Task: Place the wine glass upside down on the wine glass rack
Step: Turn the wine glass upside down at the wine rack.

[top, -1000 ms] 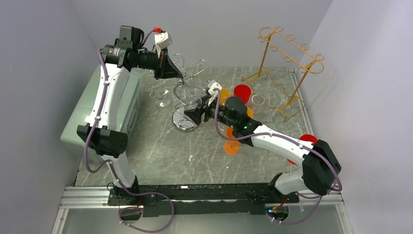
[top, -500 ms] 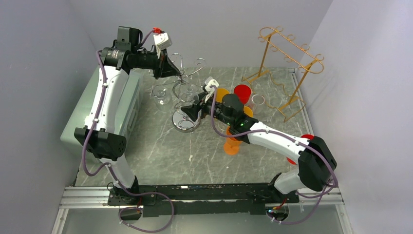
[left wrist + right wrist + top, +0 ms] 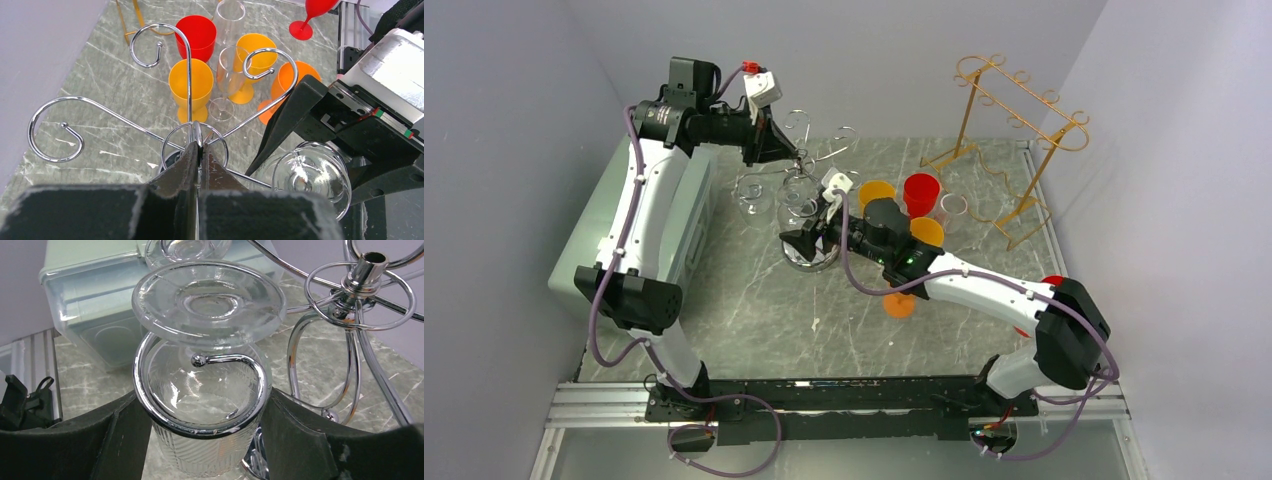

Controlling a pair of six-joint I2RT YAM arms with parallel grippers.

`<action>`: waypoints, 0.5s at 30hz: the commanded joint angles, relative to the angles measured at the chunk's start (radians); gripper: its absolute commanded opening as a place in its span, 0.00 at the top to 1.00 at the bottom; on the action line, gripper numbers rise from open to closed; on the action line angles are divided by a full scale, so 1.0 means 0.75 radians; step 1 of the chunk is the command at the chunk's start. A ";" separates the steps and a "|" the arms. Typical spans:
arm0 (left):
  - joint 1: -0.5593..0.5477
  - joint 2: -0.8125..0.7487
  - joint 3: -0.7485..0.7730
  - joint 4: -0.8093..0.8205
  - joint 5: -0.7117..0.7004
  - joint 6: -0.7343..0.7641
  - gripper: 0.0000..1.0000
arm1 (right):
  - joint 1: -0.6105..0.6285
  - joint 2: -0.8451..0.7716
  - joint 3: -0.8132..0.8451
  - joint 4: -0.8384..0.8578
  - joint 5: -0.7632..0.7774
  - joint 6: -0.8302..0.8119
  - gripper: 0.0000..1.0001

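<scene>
Top cam: high, behind both arm bases (image 3: 844, 400), looks down over whole table (image 3: 754, 320). L wrist cam: close above chrome rack (image 3: 189, 80), aimed down past it at tabletop. R wrist cam: v close on clear glass (image 3: 207, 295), tilted slightly down. Rack's in all 3 views, glass in both wrist views.

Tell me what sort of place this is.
Most likely a robot lab test cell, not a bar: plain grey walls box in a marble-look table, the left arm and right arm are bolted to a metal rail, and coloured goblets stand staged beside a chrome rack.
</scene>
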 commanded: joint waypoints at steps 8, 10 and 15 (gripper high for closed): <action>-0.015 -0.086 -0.010 0.028 0.061 0.034 1.00 | 0.017 -0.095 -0.078 0.285 0.042 -0.079 1.00; -0.015 -0.087 -0.013 0.036 0.043 0.031 1.00 | 0.017 -0.106 -0.114 0.327 0.050 -0.092 1.00; -0.015 -0.083 -0.015 0.064 0.007 0.008 1.00 | 0.017 -0.120 -0.179 0.440 0.054 -0.131 1.00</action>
